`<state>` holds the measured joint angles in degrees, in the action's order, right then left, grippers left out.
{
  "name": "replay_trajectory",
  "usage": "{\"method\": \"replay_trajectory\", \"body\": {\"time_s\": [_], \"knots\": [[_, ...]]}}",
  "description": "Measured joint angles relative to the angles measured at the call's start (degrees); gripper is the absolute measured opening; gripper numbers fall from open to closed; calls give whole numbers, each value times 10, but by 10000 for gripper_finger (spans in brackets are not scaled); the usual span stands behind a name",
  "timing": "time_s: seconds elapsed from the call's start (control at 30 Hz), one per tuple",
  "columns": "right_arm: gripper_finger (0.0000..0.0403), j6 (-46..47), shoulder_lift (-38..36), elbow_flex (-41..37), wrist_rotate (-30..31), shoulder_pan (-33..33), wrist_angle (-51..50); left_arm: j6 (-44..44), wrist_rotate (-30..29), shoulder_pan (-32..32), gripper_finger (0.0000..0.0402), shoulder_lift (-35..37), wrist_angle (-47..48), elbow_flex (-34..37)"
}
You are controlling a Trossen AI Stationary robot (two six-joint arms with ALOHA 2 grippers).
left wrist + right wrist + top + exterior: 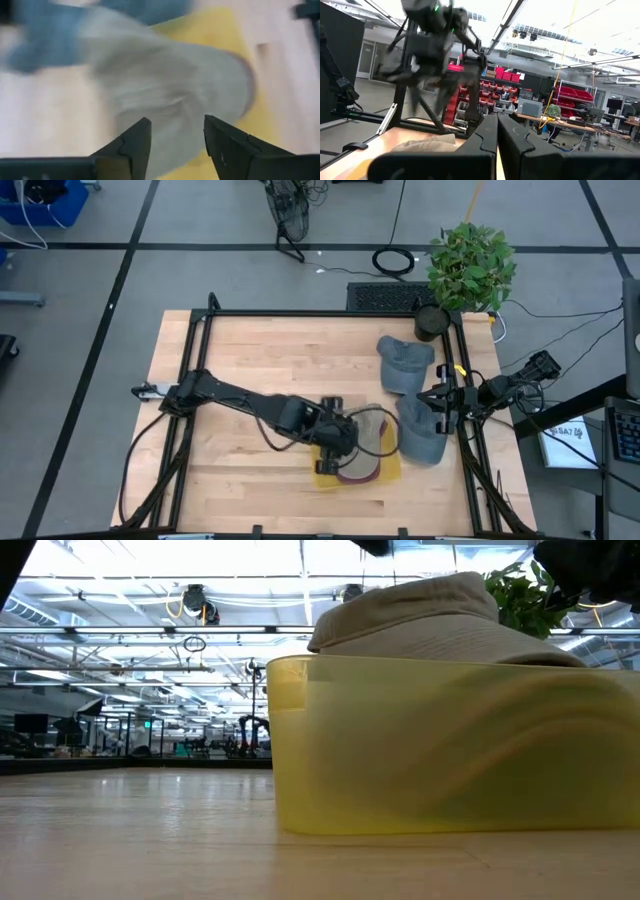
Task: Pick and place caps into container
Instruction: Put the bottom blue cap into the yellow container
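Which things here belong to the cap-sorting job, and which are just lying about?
Job:
- yellow tray, with a khaki cap and a maroon cap in it
- two grey-blue caps on the table
- left gripper, open over the tray

Lying about:
- potted plant
- coiled cable on the floor

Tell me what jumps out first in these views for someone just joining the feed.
The yellow container near the table's front edge, with a khaki cap heaped above its rim. The left gripper hangs open right over that cap. Two grey-blue caps lie on the table's right side, beside the waiting right gripper, and a potted plant stands at the far right corner.
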<state>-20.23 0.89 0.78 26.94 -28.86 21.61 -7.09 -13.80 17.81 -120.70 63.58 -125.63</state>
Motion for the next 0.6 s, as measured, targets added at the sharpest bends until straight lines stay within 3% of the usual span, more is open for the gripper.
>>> {"method": "replay_trajectory", "body": {"time_s": [0.23, 0.4, 0.6], "knots": [[0, 0, 0, 0, 0, 0, -4, 20, -229, 15, 131, 138, 84, -15], [0, -4, 2, 0, 1, 0, -2, 25, -254, -3, 79, 274, 99, 61], [0, -7, 2, 0, 1, 0, 0, 40, -231, -35, 7, 453, 12, 270]]}}
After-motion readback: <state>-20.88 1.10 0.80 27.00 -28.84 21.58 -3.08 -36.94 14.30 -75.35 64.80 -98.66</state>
